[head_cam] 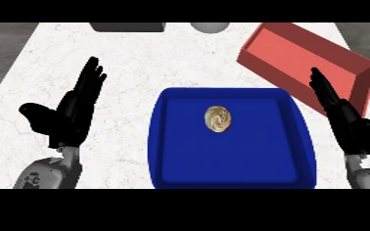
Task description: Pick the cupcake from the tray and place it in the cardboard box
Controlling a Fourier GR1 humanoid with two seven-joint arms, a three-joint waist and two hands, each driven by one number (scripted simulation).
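Head view, the only one we have: cupcake point(219, 118) sits in the blue tray point(162, 142), a bit above the tray's middle, nothing touching it. We only see its swirled top from straight above, so wrapper and height are hard to judge

Box point(303, 61) reads red here, not cardboard-brown; we take it as the target. It lies up and right of the tray, rotated against it, near corner just beside the tray's top-right corner. Inside looks bare as far as we see, but its right end runs out of view

Right hand point(338, 108) comes up along the right edge, fingers straight and pointing up, holding nothing. It overlaps the box's near wall in the picture; we can't tell if it touches. Wrist and part of the palm are cut off by the edge

Left hand point(69, 111) rests left of the tray, well apart from it, fingers straight and up, thumb spread out to the side, holding nothing

Progress, our read: nothing done yet. Cupcake not picked, box has not received it. All left: reach, grasp, lift, carry up-right, release in box. Right hand looks the likely one, being nearer both cupcake and box

Also unclear: a dark grey block point(127, 26) and a pale round thing point(210, 27) at the counter's point(123, 73) far edge, both cropped, can't identify
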